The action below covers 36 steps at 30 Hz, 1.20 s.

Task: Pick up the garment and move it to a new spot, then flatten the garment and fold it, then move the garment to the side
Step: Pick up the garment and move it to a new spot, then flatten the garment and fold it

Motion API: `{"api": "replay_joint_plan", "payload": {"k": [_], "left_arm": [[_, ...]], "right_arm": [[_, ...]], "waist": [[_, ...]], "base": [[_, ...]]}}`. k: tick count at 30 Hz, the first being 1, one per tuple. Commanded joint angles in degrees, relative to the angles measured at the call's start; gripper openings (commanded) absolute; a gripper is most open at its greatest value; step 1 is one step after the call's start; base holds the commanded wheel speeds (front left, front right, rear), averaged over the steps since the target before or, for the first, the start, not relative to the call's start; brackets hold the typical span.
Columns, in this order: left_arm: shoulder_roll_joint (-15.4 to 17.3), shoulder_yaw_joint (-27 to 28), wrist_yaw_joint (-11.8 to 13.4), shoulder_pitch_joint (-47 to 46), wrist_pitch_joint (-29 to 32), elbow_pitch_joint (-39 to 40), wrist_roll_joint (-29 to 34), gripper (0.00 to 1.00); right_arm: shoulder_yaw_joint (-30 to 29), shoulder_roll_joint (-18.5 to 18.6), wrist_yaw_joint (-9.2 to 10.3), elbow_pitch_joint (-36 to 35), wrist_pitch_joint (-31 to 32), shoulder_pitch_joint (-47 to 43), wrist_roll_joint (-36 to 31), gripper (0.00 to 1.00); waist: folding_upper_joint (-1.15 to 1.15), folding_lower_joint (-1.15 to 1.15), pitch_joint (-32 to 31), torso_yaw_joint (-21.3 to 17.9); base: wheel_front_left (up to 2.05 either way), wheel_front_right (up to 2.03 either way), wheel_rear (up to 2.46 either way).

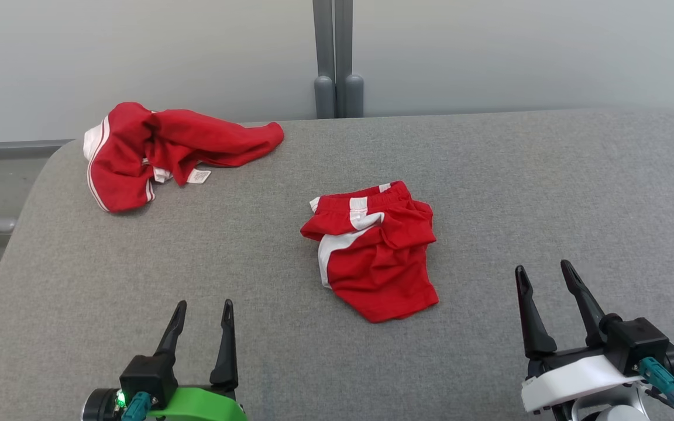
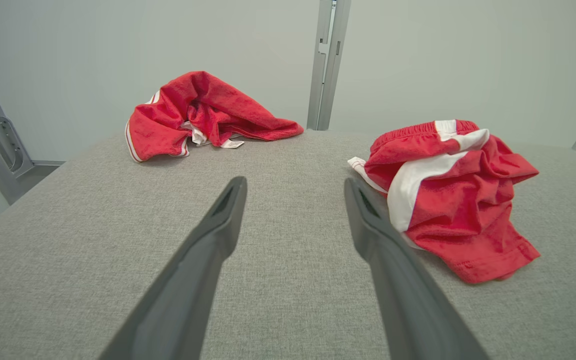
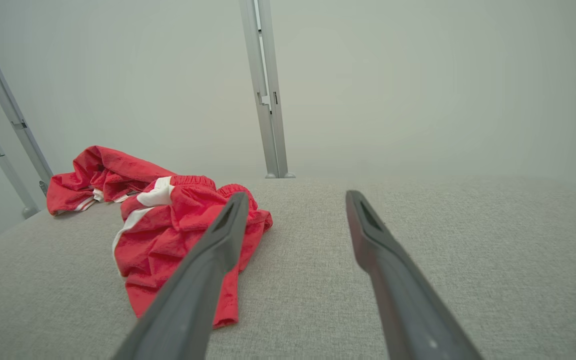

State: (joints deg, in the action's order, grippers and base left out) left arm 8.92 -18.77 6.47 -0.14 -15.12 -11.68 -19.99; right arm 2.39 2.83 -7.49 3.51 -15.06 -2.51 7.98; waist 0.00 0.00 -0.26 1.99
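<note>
- Left pincer [image 1: 205, 304] and right pincer [image 1: 543, 268] are both spread wide, holding nothing.
- Red shorts [image 1: 375, 251] sit crumpled on the table [image 1: 547, 187], so I'd say pickup, flattening and folding are all left.

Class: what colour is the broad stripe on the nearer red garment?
White: the stripe on that garment, clearest in the left wrist view.

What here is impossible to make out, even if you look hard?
- Head view: the white label on the far red garment is too small to read.
- Right wrist view: a dark finger covers part of the near red shorts.
- Every view: the far garment's own folds hide its shape.
</note>
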Motion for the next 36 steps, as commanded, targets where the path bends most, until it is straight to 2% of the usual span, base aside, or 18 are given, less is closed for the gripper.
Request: {"api": "replay_joint_plan", "payload": {"k": [1,22,28,36], "left_arm": [[-0.30,0.64,-0.39,1.09,-0.05,0.23,1.09,1.00],[-3.11,5.15,-4.52,0.73,-0.05,-1.85,5.00,1.00],[-2.48,3.11,-6.87,-3.92,-0.05,-3.28,7.47,1.00],[-3.55,-3.67,-11.03,-16.75,3.77,-7.83,10.72,1.00]], "right_arm": [[-0.04,0.11,0.00,0.26,-0.18,-0.71,0.30,1.00],[1.20,0.10,-0.01,1.43,-0.18,-0.66,0.52,1.00],[1.89,0.10,0.00,1.73,-0.18,-0.08,0.20,1.00],[3.25,0.10,-0.01,2.18,-0.18,1.30,-0.27,1.00]], "waist": [[0.00,0.00,0.03,-0.05],[0.00,0.00,0.11,-0.73],[0.00,0.00,0.46,-1.63],[0.00,0.00,2.31,-4.32]], "base": [[0.00,0.00,0.00],[0.00,0.00,0.00],[0.00,0.00,0.00],[0.00,0.00,0.00]]}}
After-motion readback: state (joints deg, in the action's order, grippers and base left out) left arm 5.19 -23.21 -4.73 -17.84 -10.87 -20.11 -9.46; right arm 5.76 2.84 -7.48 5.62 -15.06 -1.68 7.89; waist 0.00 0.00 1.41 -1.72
